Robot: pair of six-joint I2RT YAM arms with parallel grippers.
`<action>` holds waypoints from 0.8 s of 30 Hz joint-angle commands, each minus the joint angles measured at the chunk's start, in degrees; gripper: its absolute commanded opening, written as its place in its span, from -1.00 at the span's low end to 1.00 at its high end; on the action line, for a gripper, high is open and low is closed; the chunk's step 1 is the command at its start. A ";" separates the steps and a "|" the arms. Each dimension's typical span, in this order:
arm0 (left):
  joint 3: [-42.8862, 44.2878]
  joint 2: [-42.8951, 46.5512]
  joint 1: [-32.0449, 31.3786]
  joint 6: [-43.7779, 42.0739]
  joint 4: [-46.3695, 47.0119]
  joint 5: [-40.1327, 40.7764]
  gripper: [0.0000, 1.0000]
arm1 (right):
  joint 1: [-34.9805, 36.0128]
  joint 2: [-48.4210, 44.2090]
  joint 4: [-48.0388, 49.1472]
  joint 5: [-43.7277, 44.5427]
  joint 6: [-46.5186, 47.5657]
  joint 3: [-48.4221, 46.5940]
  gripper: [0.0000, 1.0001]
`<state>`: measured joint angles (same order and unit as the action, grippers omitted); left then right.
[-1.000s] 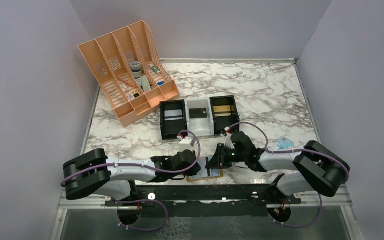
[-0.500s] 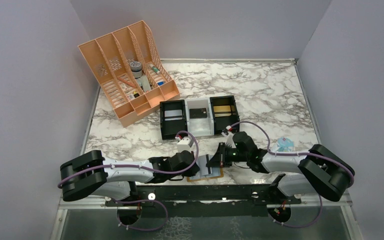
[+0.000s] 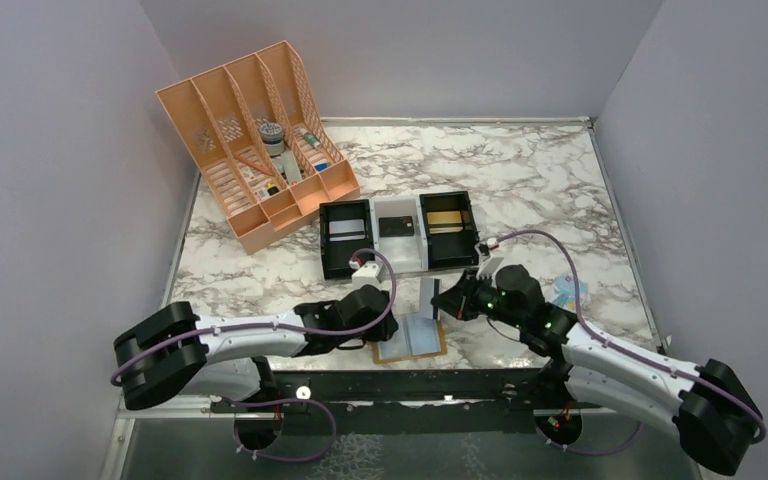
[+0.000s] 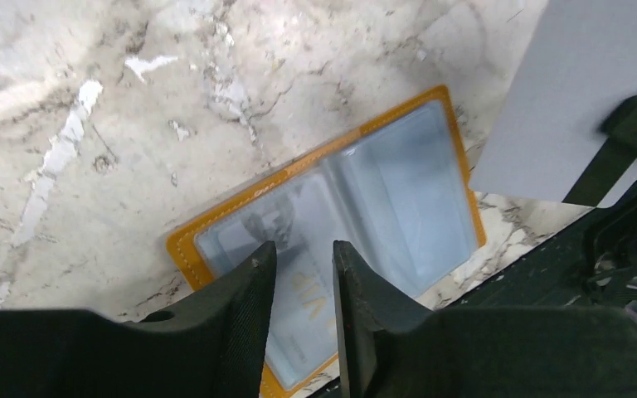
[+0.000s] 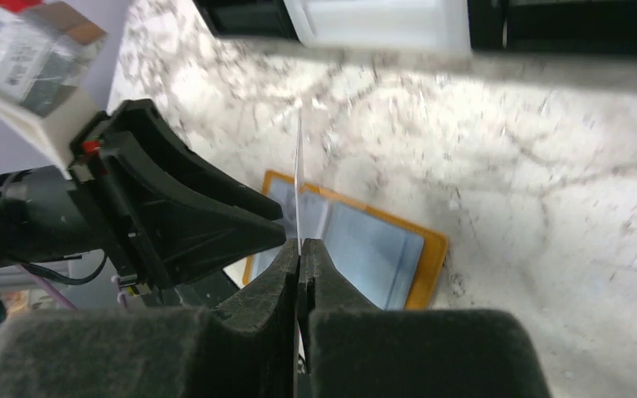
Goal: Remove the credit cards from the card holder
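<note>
A peach slotted file organizer [image 3: 295,210] stands at ten o'clock on the marble surface [image 3: 540,180], small items in its compartments. Near the centre three bins touch in a row: black [image 3: 324,240], white [image 3: 398,252], black [image 3: 472,230]. A clear-blue packet [image 3: 560,291] lies at four o'clock.

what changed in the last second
The right gripper, shut on a credit card, drew it up and clear of the card holder, and its arm swung out to the right. The left gripper stayed down on the card holder, which still lies open and flat.
</note>
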<state>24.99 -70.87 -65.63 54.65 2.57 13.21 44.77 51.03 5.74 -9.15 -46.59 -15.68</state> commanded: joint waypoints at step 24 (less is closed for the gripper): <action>17.94 18.73 44.10 -9.04 -34.11 -12.86 -0.30 | 1.82 27.01 1.11 1.72 30.88 -37.53 -0.98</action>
<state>39.79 -51.11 -30.02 46.39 -26.81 6.72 45.56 71.29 12.34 -6.98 -21.30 -44.66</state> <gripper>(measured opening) 0.349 0.017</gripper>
